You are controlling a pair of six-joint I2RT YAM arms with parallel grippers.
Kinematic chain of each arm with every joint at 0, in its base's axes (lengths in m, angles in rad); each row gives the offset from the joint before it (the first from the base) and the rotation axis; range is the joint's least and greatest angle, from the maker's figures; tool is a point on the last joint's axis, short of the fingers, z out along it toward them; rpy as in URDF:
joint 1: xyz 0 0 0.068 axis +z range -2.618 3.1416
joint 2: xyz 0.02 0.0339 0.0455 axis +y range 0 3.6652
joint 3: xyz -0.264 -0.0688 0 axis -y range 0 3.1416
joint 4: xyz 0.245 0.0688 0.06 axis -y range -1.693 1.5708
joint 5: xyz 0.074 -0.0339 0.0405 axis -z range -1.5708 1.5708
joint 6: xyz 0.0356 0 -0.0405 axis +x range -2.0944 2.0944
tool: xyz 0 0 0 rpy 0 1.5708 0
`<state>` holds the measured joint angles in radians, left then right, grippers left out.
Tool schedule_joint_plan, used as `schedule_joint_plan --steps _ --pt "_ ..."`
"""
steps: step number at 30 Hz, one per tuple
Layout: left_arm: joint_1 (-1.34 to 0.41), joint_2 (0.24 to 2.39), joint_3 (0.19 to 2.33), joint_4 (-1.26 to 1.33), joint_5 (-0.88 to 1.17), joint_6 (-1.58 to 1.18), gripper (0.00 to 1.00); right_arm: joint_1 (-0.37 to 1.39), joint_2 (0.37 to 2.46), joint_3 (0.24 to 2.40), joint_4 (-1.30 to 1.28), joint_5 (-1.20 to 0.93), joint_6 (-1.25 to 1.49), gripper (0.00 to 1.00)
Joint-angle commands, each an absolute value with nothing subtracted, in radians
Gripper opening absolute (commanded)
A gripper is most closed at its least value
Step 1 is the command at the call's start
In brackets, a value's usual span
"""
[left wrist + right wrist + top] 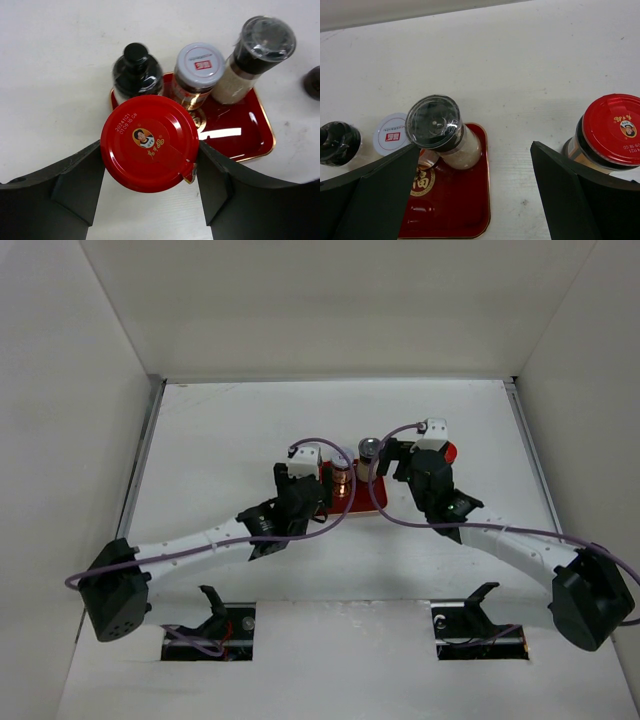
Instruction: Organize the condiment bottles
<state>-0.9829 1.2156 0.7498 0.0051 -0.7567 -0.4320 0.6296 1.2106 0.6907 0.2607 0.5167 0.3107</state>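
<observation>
While the red-lidded jar sits clamped in the left gripper at the red tray's left edge — by the grinder, silver-lidded jar and black-capped bottle — the right gripper hangs spread wide, a second red-lidded jar to its right.

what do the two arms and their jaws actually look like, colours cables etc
Both the left arm and the right arm have slim white links between black joints, ending in bulky black base housings. A thin purple cable runs along each and loops near the wrist, where a small white block sits. The jaws are matte black, broad and wedge-shaped.
</observation>
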Motion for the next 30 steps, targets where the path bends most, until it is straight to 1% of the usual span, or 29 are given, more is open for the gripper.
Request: schedule_joint_plan --steps 1,8,15,17,21,22,24,25,26,27,28,30 --pt "-0.981 1.241 0.850 0.221 -0.779 -0.390 0.31 0.628 1.192 0.693 0.319 0.526 0.327 1.00" --pt "-0.959 1.362 0.867 0.262 -0.749 -0.383 0.32 0.624 1.178 0.687 0.318 0.529 0.327 1.00" --pt "-0.936 1.404 0.815 0.301 -0.752 -0.385 0.34 0.622 1.143 0.669 0.331 0.580 0.330 1.00" --pt "-0.936 1.408 0.804 0.304 -0.747 -0.388 0.38 0.616 1.131 0.661 0.339 0.584 0.331 1.00" --pt "-0.940 1.414 0.798 0.305 -0.753 -0.390 0.55 0.610 1.117 0.654 0.344 0.591 0.333 1.00" --pt "-0.940 1.408 0.795 0.305 -0.755 -0.390 0.59 0.608 1.112 0.652 0.348 0.591 0.333 0.96" --pt "-0.947 1.393 0.787 0.307 -0.759 -0.388 0.68 0.604 1.094 0.641 0.357 0.601 0.333 0.73" --pt "-0.947 1.384 0.784 0.307 -0.764 -0.385 0.73 0.599 1.080 0.637 0.359 0.615 0.333 0.59" --pt "-0.947 1.370 0.778 0.307 -0.768 -0.385 0.81 0.588 1.066 0.632 0.359 0.635 0.334 0.47" --pt "-0.949 1.356 0.773 0.307 -0.775 -0.384 0.88 0.575 1.054 0.627 0.356 0.658 0.339 0.40" --pt "-0.952 1.341 0.769 0.304 -0.778 -0.380 0.91 0.559 1.042 0.627 0.345 0.673 0.333 0.37" --pt "-0.952 1.309 0.759 0.301 -0.784 -0.367 0.95 0.513 1.011 0.627 0.313 0.699 0.330 0.38"
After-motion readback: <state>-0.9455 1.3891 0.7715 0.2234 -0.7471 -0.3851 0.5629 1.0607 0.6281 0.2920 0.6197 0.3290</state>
